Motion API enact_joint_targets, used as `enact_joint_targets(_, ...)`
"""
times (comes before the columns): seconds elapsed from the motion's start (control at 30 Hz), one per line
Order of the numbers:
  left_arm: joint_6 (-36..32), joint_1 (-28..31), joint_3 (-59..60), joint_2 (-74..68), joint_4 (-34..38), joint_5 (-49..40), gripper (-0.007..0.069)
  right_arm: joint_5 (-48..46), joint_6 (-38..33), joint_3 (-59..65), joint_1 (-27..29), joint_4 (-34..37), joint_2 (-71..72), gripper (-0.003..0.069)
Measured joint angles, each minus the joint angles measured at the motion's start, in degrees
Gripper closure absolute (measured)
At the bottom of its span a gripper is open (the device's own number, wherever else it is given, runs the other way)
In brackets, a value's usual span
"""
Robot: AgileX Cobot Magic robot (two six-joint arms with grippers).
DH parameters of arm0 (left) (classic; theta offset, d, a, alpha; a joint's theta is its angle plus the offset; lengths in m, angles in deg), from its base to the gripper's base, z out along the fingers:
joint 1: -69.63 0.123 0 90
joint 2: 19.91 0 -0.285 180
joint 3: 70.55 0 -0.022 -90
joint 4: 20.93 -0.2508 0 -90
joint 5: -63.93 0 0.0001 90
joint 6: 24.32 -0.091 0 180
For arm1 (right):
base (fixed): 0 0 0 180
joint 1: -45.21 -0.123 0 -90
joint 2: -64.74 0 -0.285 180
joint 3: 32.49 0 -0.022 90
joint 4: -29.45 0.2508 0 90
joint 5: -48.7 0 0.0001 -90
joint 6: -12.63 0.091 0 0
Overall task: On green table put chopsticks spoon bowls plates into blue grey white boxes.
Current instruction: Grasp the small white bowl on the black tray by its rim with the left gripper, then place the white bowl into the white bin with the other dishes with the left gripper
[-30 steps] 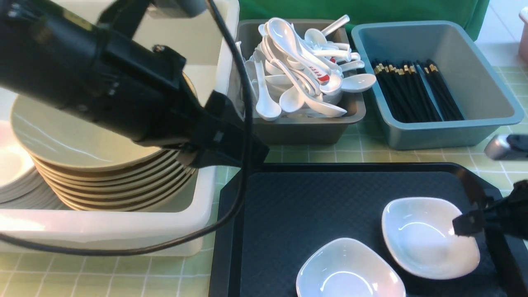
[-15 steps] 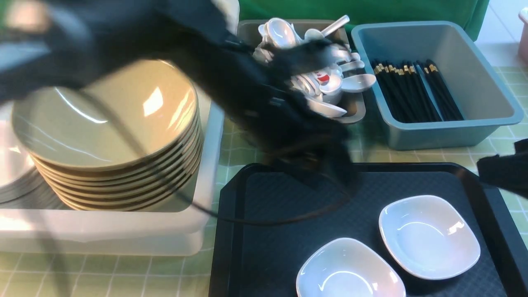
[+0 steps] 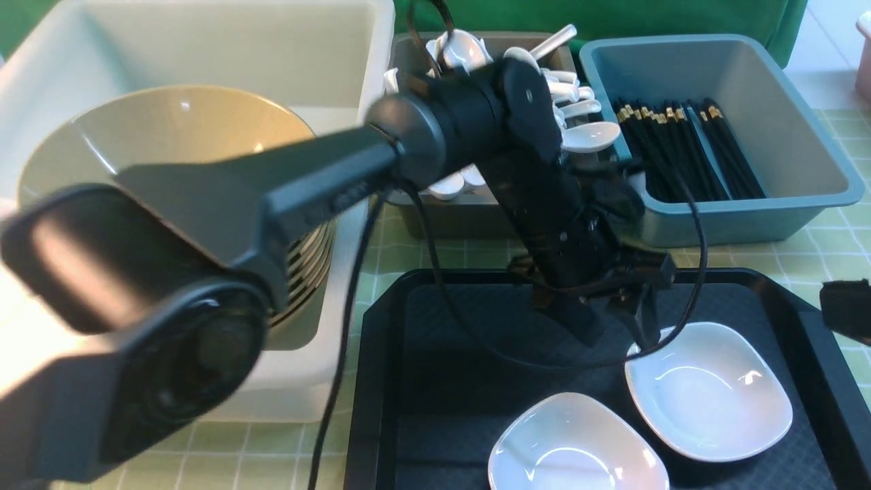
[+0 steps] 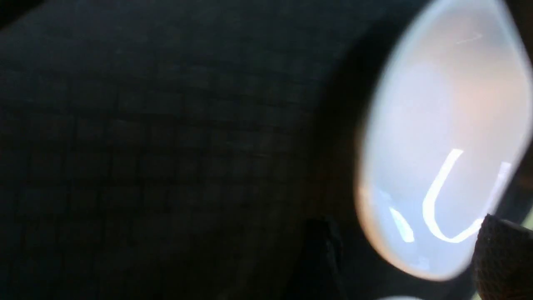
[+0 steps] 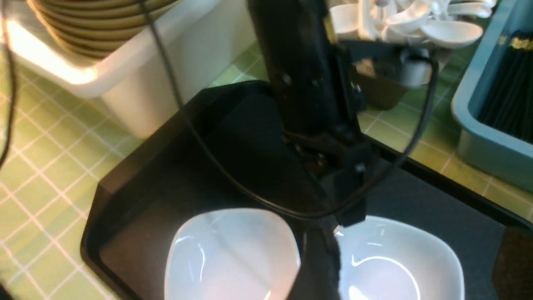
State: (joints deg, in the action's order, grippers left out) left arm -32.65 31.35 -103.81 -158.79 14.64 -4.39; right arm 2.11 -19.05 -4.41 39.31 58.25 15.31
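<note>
Green table [image 3: 224,454], white grid; black tray [image 3: 422,408] on it; green cloth [image 3: 612,17] behind.

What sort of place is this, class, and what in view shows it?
Probably a staged tableware-sorting station, canteen style: on a green gridded table, a white tub holds stacked tan bowls, a grey tub white spoons, a blue tub black chopsticks, beside a black tray with two white dishes.

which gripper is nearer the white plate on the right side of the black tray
Left. The left gripper hangs at the far left rim of that plate, jaws open. The right gripper sits out by the right edge of the tray, apart from the plate.
</note>
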Motion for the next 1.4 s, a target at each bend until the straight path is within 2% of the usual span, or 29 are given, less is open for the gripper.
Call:
enact_joint_targets(0.3,-7.74,-0.11,0.00,-4.66,7.99,1.69,0.0200,-0.06,3.24,0.00,-0.98,-6.07,0.00,0.0133)
enact_joint_targets(0.37,-9.05,-0.31,0.00,-4.96,8.39,2.07,0.0223,-0.06,3.30,0.00,-0.98,-6.21,0.00,0.0133)
enact_joint_targets(0.43,-10.67,-0.86,0.00,-5.40,8.52,2.15,0.0288,-0.06,3.30,0.00,-0.98,-6.28,0.00,0.0133)
enact_joint_targets(0.47,-10.72,-0.89,0.00,-5.41,8.52,2.15,0.0295,-0.06,3.30,0.00,-0.98,-6.28,0.00,0.0133)
enact_joint_targets(0.57,-11.49,-1.14,0.00,-6.23,8.65,1.46,0.0479,-0.06,3.73,0.00,-0.98,-6.33,0.00,0.0133)
enact_joint_targets(0.6,-11.49,-1.14,0.00,-6.24,8.65,1.40,0.0491,-0.06,3.88,0.00,-0.98,-6.33,0.00,0.0133)
enact_joint_targets(0.67,-11.56,-1.02,-0.06,-6.30,8.97,1.40,0.0597,-0.06,4.54,0.00,-1.05,-6.33,0.00,0.0133)
enact_joint_targets(0.8,-11.63,-0.79,-0.10,-5.21,8.97,0.80,0.0611,0.73,4.63,0.00,-2.60,-6.40,0.00,0.0133)
enact_joint_targets(0.9,-11.63,1.11,-0.04,-0.58,8.29,0.04,0.0610,3.36,3.56,0.00,-6.95,-6.35,0.00,0.0133)
enact_joint_targets(1.03,-11.67,3.95,-0.04,5.75,8.31,-0.53,0.0610,5.24,0.96,-0.22,-10.02,-6.29,0.00,0.0159)
enact_joint_targets(1.13,-11.52,8.92,-0.04,14.67,8.44,-1.46,0.0610,7.22,-2.32,-2.68,-12.71,-5.04,-0.63,0.0317)
enact_joint_targets(1.17,-11.44,8.92,-0.04,15.19,8.44,-1.46,0.0610,7.22,-2.60,-2.68,-12.83,-4.84,-0.73,0.0317)
enact_joint_targets(1.23,-10.03,14.32,1.08,23.84,8.07,-1.72,0.0610,8.97,-6.55,-5.59,-13.93,-0.28,-2.52,0.0535)
enact_joint_targets(1.27,-9.82,16.02,1.87,25.79,7.98,-1.72,0.0610,9.18,-7.39,-6.26,-14.00,0.97,-3.16,0.0571)
enact_joint_targets(1.3,-9.82,16.46,2.11,26.48,7.98,-1.72,0.0610,9.18,-7.66,-6.39,-14.07,1.39,-3.16,0.0578)
enact_joint_targets(1.33,-9.40,19.72,4.30,31.36,7.58,-1.72,0.0610,9.67,-9.65,-7.20,-14.12,4.40,-4.50,0.0610)
enact_joint_targets(1.4,-9.15,23.50,7.39,36.61,6.80,-1.91,0.0610,9.93,-11.70,-7.58,-14.12,7.29,-5.62,0.0626)
